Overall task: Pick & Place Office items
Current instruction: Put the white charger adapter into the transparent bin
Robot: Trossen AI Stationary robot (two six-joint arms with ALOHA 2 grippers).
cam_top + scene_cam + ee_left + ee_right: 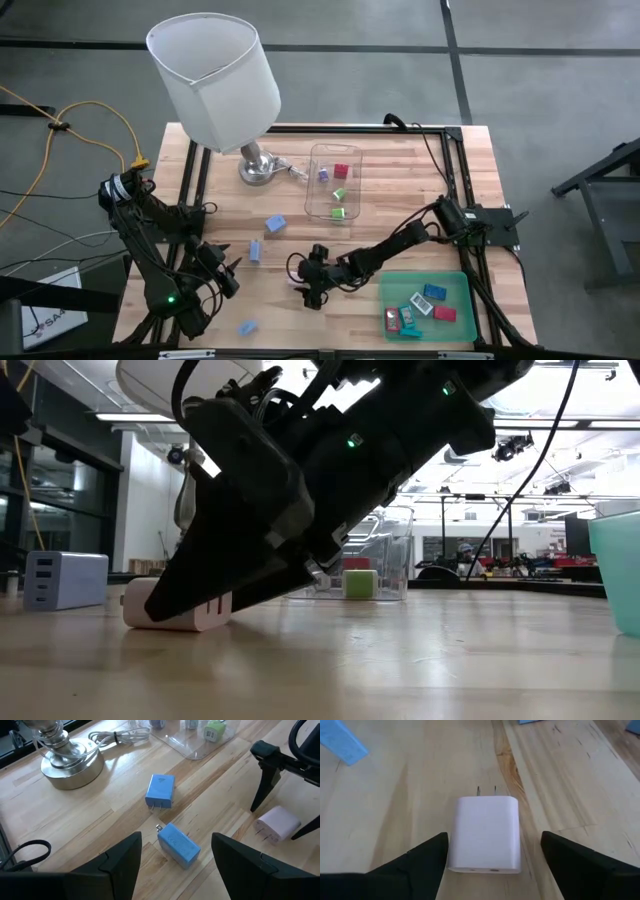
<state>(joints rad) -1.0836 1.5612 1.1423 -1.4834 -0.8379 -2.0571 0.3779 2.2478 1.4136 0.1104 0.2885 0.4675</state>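
Reaching low, right pincer (492, 857) wide around white charger (485, 833), left pincer (175, 865) open, hovering.

Arms: two, both black, built of chunky jointed segments.
Left arm (150, 250): carried a small green light at its 6 o'clock end, near the wrist.
Right arm (400, 245): slim dark links, black cables looped along them.
Right gripper (492, 865): two flat, matte black, wedge-shaped fingers.
Left gripper (175, 870): the same black tapered fingers.
Low view: green indicator lights glowed on the dark housing.
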